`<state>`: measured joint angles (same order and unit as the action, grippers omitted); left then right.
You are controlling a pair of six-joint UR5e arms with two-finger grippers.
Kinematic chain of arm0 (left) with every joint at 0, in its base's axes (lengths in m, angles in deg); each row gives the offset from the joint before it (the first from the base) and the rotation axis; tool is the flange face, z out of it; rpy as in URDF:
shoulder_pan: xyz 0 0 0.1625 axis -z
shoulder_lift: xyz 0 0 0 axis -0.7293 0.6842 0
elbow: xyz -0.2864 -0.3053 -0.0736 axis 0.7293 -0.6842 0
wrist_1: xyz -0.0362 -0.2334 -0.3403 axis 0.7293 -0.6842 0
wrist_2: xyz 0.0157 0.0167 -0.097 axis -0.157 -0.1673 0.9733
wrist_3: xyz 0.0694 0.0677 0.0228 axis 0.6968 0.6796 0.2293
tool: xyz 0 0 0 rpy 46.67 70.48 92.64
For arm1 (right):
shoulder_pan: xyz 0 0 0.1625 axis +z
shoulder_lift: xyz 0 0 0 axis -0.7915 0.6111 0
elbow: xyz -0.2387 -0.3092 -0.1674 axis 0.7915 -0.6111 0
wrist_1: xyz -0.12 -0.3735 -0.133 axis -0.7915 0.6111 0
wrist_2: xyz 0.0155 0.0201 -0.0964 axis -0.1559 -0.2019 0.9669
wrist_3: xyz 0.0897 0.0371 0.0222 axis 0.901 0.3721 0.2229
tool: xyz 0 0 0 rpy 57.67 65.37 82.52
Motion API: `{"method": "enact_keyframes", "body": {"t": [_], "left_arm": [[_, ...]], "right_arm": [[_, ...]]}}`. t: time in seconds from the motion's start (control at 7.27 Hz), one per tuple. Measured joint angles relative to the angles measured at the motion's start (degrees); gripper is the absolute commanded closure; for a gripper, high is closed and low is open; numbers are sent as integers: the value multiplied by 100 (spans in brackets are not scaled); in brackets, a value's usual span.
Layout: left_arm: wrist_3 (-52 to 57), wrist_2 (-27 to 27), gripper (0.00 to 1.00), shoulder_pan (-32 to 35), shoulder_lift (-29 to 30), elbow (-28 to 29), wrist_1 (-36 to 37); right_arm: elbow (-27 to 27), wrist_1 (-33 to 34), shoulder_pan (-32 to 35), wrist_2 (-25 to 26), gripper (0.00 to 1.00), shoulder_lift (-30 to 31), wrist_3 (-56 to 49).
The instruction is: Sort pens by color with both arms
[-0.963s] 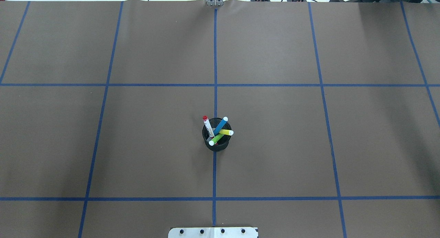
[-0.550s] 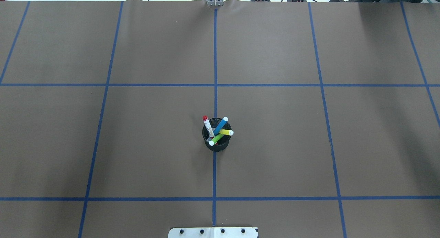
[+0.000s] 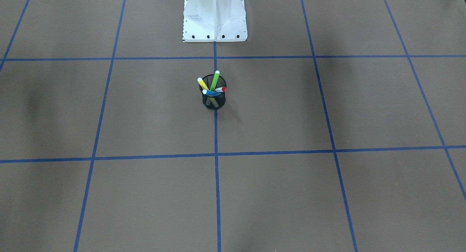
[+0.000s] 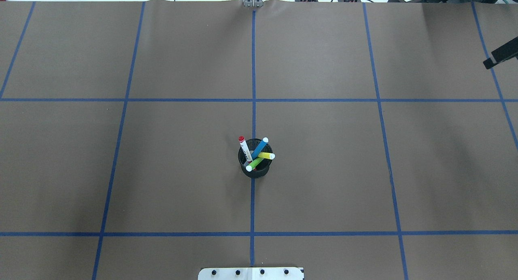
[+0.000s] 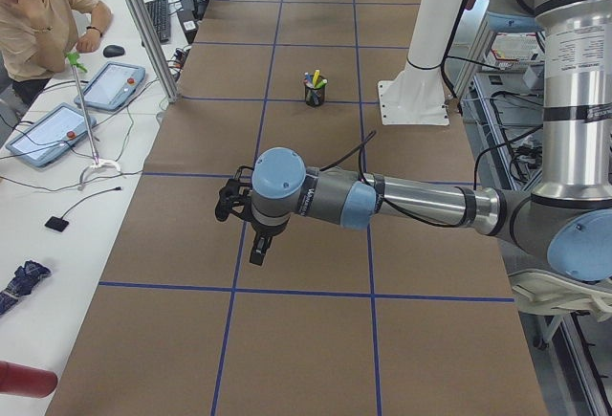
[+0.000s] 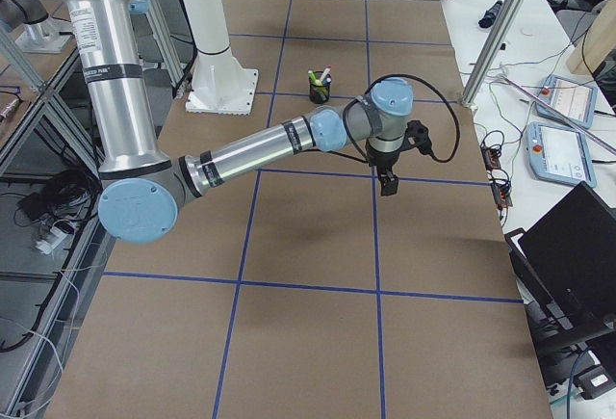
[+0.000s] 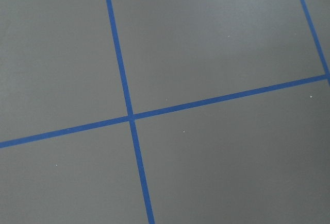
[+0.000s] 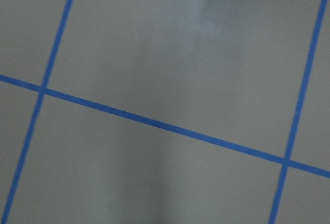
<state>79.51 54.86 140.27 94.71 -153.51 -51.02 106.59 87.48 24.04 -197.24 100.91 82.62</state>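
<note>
Pens (image 4: 256, 152), four slim markers, stand bunched in a black wire-mesh cup (image 4: 261, 173) at the centre of the overhead frame, on the middle line of the blue-taped brown paper table cover (image 4: 323, 170). None lies flat: each long axis is tilted, and the upper ends fan past the rim. In the overhead view:

- The thin white pen with a red cap (image 4: 244, 147) leans to the upper left.
- The blue pen with a pale end (image 4: 259, 146) leans to the upper right.
- The yellow pen with a pale end (image 4: 266, 155) leans to the right.
- The green pen with a pale end (image 4: 255, 163) leans to the lower left.

Sorting is judged not yet begun.

Both tools are well apart from the cup. The black two-finger left gripper (image 5: 258, 247) hangs over bare paper at centre-left of the left side view. The black two-finger right gripper (image 6: 388, 184) hangs below and right of the cup in the right side view. Only the right one's tip enters the overhead frame, at the upper right edge, so the right arm is judged marginally nearer. Both grippers stand wide open. The wrist views show paper and tape only.
</note>
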Motion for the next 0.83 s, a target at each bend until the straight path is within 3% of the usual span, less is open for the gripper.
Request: {"method": "enact_keyframes", "body": {"t": [0.83], "left_arm": [[4, 105, 0, -80, -14, 71, -285]], "right_arm": [[-216, 76, -1374, -43, 1, -1808, 768]]}}
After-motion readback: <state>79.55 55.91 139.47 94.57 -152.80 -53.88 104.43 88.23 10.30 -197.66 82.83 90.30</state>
